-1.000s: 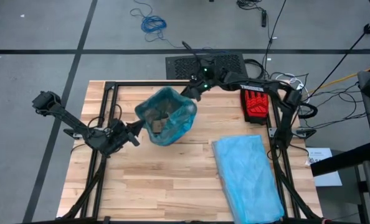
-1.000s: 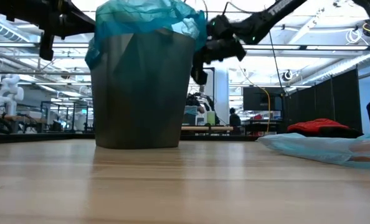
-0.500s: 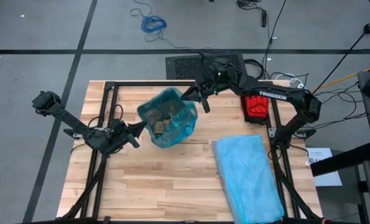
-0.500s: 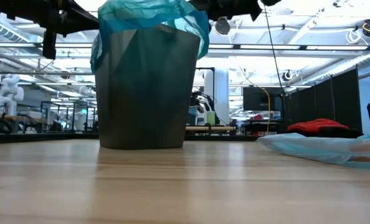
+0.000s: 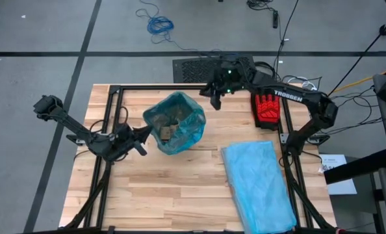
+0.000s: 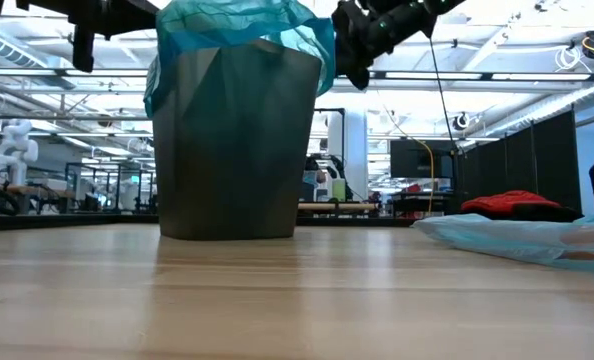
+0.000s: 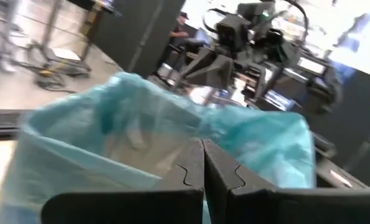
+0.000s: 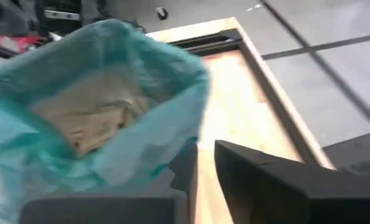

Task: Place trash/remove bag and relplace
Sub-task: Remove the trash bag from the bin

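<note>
The teal bag lines a dark grey bin that stands on its base on the wooden table; its rim is folded out over the bin's top. Brown crumpled trash lies inside the bag, seen also in the right wrist view. My left gripper is shut at the bag's left rim. My right gripper hovers beyond the bin's far right side, above its rim, slightly open with nothing between its fingers. My left gripper meets the bag's rim film on the bin's left side, coming in level from the table's left. Its two fingers are closed together there; they hide how much film lies between them. The bag stays seated in the bin.
A pale sky-blue plastic bag lies flat at the table's near right, also in the low view. A red glove lies at the far right edge. Black frame rails run along the table's sides. Bare wood lies near the front left.
My right gripper has come away from the bag's far right rim, risen and gone toward the table's far right, rolling as it went. The bag and bin stand much as before. My left gripper has stayed at the left rim.
</note>
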Controlling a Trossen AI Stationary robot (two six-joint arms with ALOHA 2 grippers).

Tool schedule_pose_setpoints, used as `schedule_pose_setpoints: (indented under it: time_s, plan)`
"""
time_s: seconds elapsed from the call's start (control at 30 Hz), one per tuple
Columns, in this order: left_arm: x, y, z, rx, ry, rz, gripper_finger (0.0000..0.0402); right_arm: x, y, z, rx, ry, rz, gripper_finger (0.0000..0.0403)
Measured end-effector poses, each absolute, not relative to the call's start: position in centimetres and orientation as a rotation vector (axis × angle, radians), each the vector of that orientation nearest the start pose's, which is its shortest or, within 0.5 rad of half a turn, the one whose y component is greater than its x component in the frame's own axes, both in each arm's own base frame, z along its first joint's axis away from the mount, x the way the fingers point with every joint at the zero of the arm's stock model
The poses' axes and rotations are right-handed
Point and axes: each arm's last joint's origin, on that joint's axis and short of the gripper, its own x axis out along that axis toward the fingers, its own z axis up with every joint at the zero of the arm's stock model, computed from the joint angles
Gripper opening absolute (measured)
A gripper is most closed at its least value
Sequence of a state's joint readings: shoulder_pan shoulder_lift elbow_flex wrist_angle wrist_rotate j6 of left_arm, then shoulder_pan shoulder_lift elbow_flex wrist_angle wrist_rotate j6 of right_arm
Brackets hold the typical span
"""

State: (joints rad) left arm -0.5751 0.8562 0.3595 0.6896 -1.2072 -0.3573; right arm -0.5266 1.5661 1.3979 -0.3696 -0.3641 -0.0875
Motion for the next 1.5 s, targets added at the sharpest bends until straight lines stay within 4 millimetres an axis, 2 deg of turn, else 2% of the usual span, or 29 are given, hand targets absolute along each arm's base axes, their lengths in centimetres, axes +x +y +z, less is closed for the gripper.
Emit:
schedule_pose_setpoints:
  time_s: [0.17, 0.33, 0.47, 0.67, 0.9, 1.23, 1.37, 1.5]
  plan:
    - [15.3, -6.6, 25.3, -0.499, -0.247, 0.711, 0.0001, 30.7, -20.1, 33.2, 0.055, 0.433, -0.232, 0.0084]
    - [15.2, -6.4, 24.8, -0.45, -0.223, 0.815, 0.0001, 32.3, -22.4, 30.5, 0.047, 0.425, -0.237, 0.0055]
    - [15.3, -6.1, 24.6, -0.443, -0.224, 0.866, 0.0001, 33.8, -22.8, 27.8, 0.048, 0.46, -0.124, 0.0009]
    - [15.9, -5.2, 23.3, -0.478, -0.198, 0.842, 0.0, 35.4, -22.2, 25.4, 0.08, 0.476, -0.009, 0.0003]
    - [16.6, -4.0, 22.5, -0.59, -0.158, 0.781, 0.0, 35.4, -19.1, 25.9, 0.168, 0.533, 0.213, 0.0001]
    - [16.7, -3.8, 22.3, -0.564, -0.125, 0.759, 0.0, 34.8, -11.5, 28.2, 0.141, 0.666, 0.418, 0.0]
    - [16.7, -3.9, 21.5, -0.521, -0.064, 0.744, 0.0, 34.6, -8.7, 29.2, 0.044, 0.708, 0.412, 0.0]
    - [16.8, -3.7, 21.5, -0.532, -0.06, 0.736, 0.0, 34.1, -6.6, 30.0, -0.05, 0.756, 0.356, 0.0]
